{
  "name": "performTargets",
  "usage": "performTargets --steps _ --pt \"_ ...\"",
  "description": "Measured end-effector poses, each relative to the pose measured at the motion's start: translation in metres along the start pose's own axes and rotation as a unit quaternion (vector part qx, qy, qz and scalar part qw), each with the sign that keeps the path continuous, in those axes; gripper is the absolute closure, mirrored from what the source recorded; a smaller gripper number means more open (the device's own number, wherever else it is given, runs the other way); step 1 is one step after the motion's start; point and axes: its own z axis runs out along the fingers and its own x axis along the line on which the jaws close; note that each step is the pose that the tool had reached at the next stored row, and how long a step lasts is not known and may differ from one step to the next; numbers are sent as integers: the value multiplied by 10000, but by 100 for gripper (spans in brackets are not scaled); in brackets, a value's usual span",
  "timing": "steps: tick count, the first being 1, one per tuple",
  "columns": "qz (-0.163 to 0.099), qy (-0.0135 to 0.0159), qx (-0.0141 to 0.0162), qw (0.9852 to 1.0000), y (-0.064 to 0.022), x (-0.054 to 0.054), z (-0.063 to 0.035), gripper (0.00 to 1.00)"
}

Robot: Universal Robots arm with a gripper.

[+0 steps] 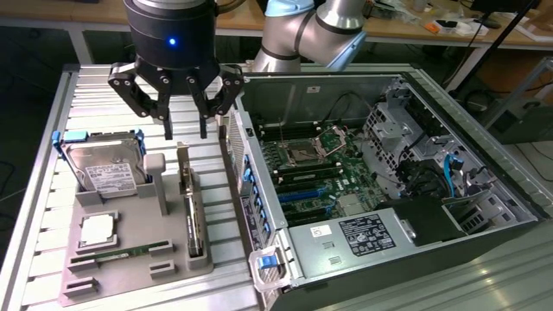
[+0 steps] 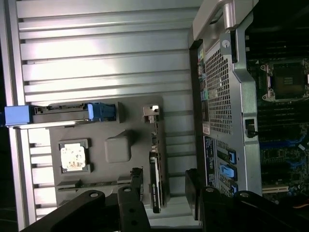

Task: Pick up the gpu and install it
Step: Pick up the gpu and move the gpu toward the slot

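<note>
Above gpu [image 1: 191, 214] in grey holder [image 1: 121, 275]: jaws spread, pointing straight down, empty.

A ribbed metal surface [image 1: 95, 97] carries a grey holder tray [image 1: 129, 275]. In the exterior view, a white-labelled hard drive [image 1: 108, 172] stands at the tray's eleven o'clock, a processor chip [image 1: 97, 230] lies at nine, and a memory stick [image 1: 121, 254] at seven. At the tray's three o'clock lies an open computer case [image 1: 320, 97], its motherboard [image 1: 315, 172] exposed.
</note>
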Motion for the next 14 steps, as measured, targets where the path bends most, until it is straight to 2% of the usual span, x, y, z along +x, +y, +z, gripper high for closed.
performTargets --steps 6,14 --pt "-1 0 0 10000 -5 -1 2 52" --pt "-1 0 1 10000 -16 1 62 52"
